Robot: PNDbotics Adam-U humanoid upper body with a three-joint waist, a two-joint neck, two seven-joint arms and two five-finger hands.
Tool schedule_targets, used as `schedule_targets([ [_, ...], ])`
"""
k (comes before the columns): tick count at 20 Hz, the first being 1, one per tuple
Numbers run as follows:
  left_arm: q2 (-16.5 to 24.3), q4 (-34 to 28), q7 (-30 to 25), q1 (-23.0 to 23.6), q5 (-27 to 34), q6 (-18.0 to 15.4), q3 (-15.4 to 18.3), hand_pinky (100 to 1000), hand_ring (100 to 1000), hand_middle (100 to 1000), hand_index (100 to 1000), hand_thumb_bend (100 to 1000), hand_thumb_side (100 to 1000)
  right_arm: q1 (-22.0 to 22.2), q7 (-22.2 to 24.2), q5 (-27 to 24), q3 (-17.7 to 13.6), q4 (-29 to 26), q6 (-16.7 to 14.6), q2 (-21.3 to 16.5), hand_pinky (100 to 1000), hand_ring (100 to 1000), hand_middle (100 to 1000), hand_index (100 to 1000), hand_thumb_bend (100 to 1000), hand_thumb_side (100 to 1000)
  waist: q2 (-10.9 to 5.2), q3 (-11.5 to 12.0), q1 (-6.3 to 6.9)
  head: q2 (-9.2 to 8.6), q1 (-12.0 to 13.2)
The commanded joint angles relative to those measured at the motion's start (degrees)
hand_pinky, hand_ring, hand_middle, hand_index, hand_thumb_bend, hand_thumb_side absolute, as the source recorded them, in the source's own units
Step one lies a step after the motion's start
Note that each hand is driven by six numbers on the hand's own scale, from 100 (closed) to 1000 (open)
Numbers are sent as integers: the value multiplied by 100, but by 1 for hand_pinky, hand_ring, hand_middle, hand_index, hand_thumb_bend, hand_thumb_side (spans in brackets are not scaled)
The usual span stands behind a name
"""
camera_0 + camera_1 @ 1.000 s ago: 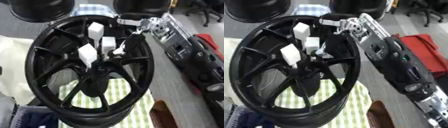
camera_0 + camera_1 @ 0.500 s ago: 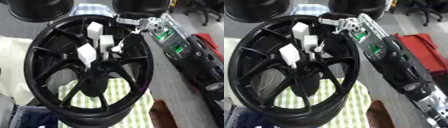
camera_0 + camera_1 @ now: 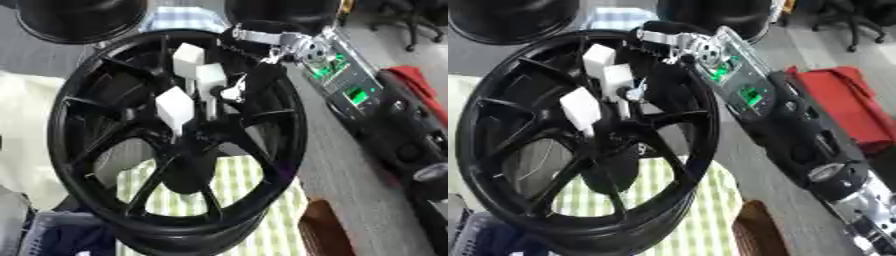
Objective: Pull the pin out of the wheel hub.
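A black wheel hub (image 3: 179, 145) stands tilted on a green-checked cloth (image 3: 254, 200) over the surface, its spokes running into a dark centre. Three white block-headed pins stick out of the face near that centre: an upper pin (image 3: 187, 59), a middle pin (image 3: 211, 79) and a lower pin (image 3: 175, 107), each a pale blocky head on a thin stem that goes into the hub. The right hand (image 3: 249, 85) reaches in over the upper right rim from the right arm (image 3: 754, 95), its dark fingers lying just beside the middle pin's head; whether they are curled around it or only near it I cannot tell, since black fingers against black spokes hide the grip. The left hand shows in neither view. The pins look light and rigid, probably plastic, with flat faces that offer a good pinch on opposite sides of the head; the stem seems the weak part, so a pull straight along its axis would suit better than a sideways lever. The hub looks heavy and stiff, yet propped as it is it might rock if the pin sticks.
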Motion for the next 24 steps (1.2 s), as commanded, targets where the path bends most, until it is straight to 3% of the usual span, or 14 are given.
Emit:
schedule_targets([
  [1,87,-72,3,-64,2,-3,15,846,647,582,741,742,485,-219,-70,-193,-200,-232,64,-250,638,585,427,538,128,160,-91,-13,27,14,-17],
  [5,89,-64,9,-50,3,-1,21,846,647,582,741,741,486,-409,-130,-519,-447,-341,226,-476,628,578,422,534,107,158,-111,-30,22,14,-39],
  [6,90,-62,11,-46,3,-1,23,846,647,582,742,742,483,-458,-154,-614,-541,-345,288,-550,625,575,420,533,100,298,-116,-35,21,14,-44],
  [7,89,-60,14,-42,3,-2,25,846,647,582,741,741,486,-502,-192,-710,-640,-342,354,-627,623,574,420,533,100,159,-121,-41,21,14,-48],
  [15,117,-55,69,31,6,-14,81,847,645,580,742,739,487,-633,-714,-1461,-1687,-176,720,-1589,605,562,416,531,100,150,-142,-167,16,14,108],
  [20,172,-73,164,92,29,-36,181,848,646,580,742,740,487,-36,-1185,-1856,-2451,-55,846,-2355,598,561,424,539,100,129,-104,-357,27,14,423],
  [24,183,-112,279,83,72,-67,284,848,646,581,742,741,486,580,-1567,-1690,-3072,153,827,-2976,613,576,446,561,100,104,7,-492,102,14,658],
])
